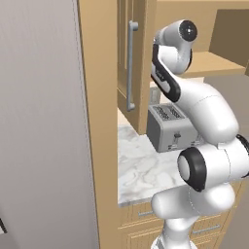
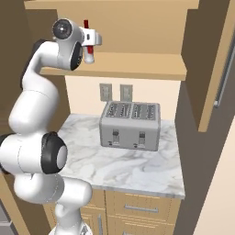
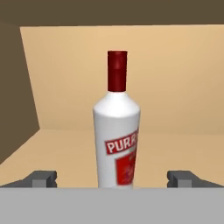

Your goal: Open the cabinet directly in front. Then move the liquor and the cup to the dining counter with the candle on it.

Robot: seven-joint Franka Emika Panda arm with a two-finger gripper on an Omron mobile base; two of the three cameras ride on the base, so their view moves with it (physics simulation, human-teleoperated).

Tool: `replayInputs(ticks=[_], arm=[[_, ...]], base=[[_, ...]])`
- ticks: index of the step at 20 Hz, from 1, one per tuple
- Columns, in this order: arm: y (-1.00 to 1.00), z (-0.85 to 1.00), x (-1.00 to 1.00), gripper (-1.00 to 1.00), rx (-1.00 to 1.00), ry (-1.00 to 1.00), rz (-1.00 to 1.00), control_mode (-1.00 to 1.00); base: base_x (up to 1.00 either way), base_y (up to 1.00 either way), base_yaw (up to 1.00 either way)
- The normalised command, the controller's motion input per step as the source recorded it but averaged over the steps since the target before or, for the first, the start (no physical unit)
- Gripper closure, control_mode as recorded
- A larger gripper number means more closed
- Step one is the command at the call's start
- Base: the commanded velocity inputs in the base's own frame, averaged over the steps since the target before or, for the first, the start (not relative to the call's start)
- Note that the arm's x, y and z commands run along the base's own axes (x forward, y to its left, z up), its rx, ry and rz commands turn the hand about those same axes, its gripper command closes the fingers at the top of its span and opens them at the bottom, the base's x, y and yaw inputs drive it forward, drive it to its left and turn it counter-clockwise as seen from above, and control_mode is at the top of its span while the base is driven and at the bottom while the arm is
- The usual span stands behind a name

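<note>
We have the hand (image 3: 112, 179) spread wide and holding nothing, its two fingertips (image 3: 41, 178) standing apart on either side of the liquor (image 3: 117, 131). The bottle stands upright on the shelf (image 3: 65, 148) inside the cabinet (image 2: 137, 69), doors swung out, its long axis vertical, straight ahead of us and centred between the tips. In the right base view the liquor (image 2: 88, 48) sits just at the wrist, so we judge it is near enough to close on, though we cannot tell whether the pads are already level with its body or a little short. One arm, so no choice there.
</note>
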Motion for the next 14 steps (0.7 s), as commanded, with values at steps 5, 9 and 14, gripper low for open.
replayInputs(ticks=[5,9,14], arm=[[0.05,-0.05,0.27,-1.0,-0.01,0.0,0.0,-1.0],[0.02,-0.03,0.28,-1.0,0.0,0.0,0.0,-1.0],[0.0,0.0,0.22,-1.0,0.0,0.0,0.0,-1.0]], base=[[0.0,0.0,0.0],[0.0,0.0,0.0],[0.0,0.0,0.0]])
